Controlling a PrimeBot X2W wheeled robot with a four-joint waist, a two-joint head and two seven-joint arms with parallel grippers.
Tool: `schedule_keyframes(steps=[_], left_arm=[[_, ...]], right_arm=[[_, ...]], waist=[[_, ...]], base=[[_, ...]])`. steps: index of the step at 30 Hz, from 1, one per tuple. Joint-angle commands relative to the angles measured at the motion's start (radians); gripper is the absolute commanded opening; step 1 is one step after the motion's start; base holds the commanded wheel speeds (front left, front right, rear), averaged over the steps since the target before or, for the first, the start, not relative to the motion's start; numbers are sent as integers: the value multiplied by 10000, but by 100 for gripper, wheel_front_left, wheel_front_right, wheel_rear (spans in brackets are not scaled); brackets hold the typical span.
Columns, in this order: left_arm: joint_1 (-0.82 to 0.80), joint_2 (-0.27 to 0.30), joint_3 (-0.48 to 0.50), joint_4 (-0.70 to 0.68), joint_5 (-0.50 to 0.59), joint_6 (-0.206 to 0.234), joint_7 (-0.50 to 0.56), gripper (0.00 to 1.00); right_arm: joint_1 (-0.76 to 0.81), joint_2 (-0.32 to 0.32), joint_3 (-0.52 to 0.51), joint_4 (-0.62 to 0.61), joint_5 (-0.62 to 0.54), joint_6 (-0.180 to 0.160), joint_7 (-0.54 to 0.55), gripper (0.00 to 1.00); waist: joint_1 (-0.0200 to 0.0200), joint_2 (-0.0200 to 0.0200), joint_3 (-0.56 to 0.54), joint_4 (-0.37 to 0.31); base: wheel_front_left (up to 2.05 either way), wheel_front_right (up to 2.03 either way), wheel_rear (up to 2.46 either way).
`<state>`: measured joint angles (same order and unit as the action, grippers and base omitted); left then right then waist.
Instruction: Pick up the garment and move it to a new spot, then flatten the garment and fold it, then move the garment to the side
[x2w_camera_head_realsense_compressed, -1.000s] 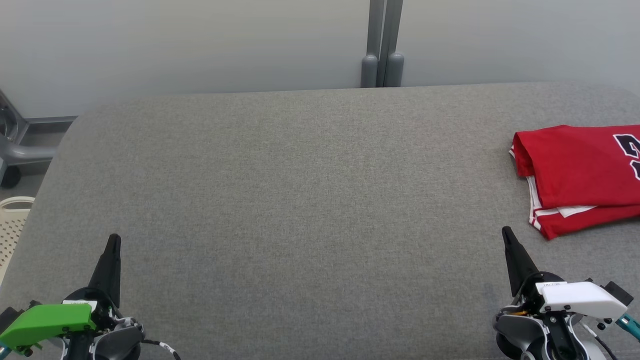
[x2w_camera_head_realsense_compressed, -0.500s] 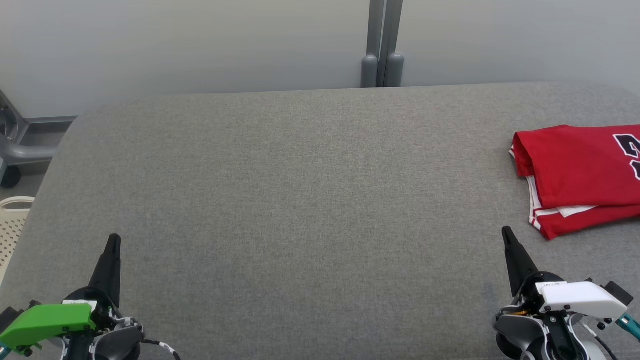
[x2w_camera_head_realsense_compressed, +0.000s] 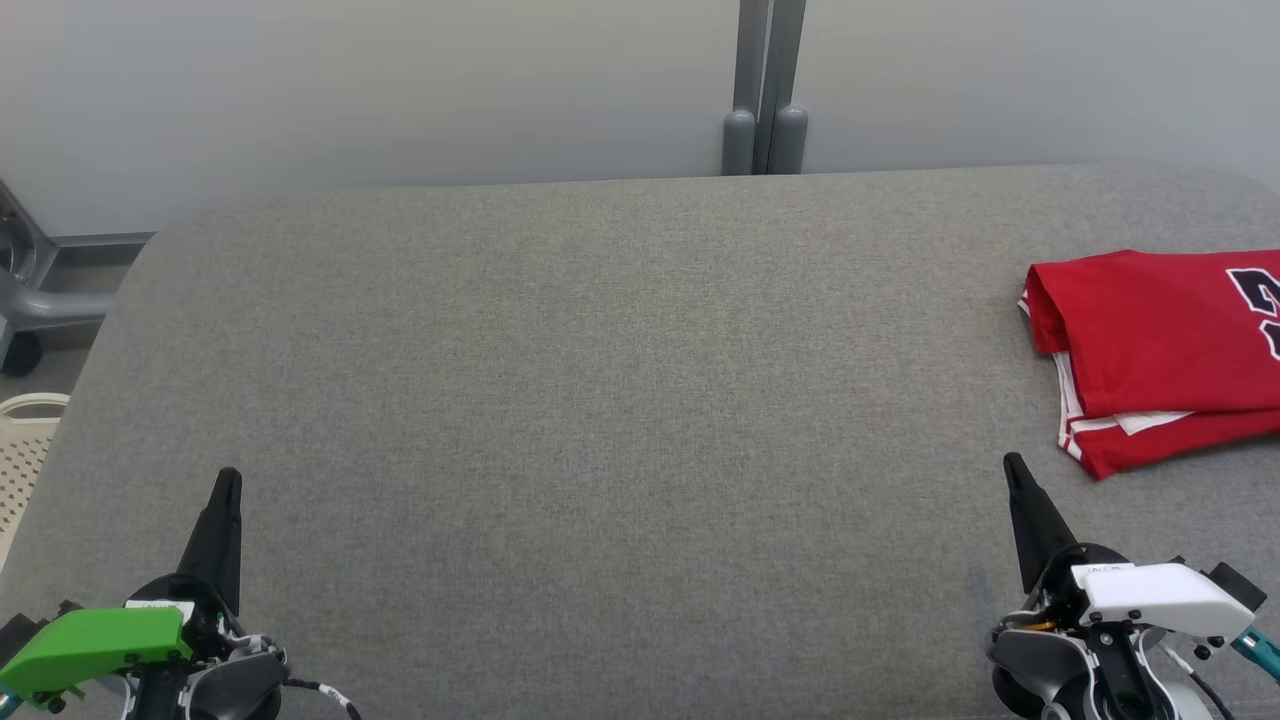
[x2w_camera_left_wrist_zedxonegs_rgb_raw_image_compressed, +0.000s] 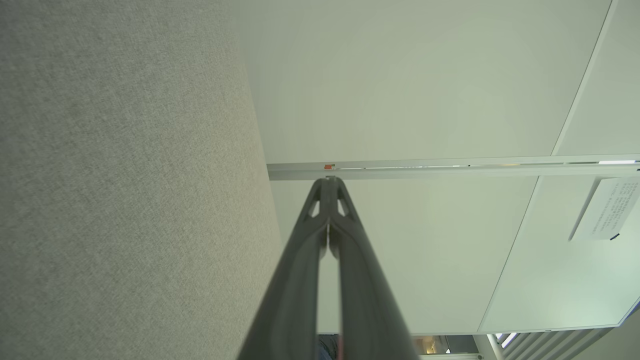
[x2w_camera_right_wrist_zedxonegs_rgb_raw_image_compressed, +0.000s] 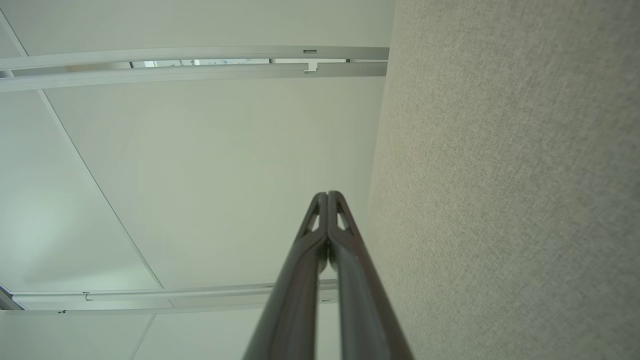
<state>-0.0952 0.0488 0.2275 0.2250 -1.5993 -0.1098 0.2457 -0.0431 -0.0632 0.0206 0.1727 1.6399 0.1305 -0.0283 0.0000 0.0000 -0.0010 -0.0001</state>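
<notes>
Plainly, the folded red jersey with white trim and dark lettering (x2w_camera_head_realsense_compressed: 1150, 350) lies at the right side of the grey fabric-covered table (x2w_camera_head_realsense_compressed: 600, 400). It runs off the head view's edge, and its long axis is roughly nine-to-three as far as it shows. It sits near the right gripper (x2w_camera_head_realsense_compressed: 1015, 465), at about two o'clock from its tip and not touching it. From the left gripper (x2w_camera_head_realsense_compressed: 228, 478) it is well apart, toward three o'clock. Both grippers are closed tip to tip and hold nothing. Folded and set aside as it looks, any further nudge would fall to the right arm.
</notes>
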Motion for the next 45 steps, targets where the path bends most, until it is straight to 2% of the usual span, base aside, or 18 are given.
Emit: schedule_keyframes(steps=[1, 45], left_arm=[[-164, 24, 31, -31, -20, -50, 17, 0], [-163, 24, 29, -30, -22, -50, 14, 0]], right_arm=[[-39, -53, 10, -44, 38, 4, -41, 0], [-39, -96, 73, -50, 103, 4, -92, 0]], waist=[[0, 0, 0, 0], [0, 0, 0, 0]], base=[[0, 0, 0], [0, 0, 0]])
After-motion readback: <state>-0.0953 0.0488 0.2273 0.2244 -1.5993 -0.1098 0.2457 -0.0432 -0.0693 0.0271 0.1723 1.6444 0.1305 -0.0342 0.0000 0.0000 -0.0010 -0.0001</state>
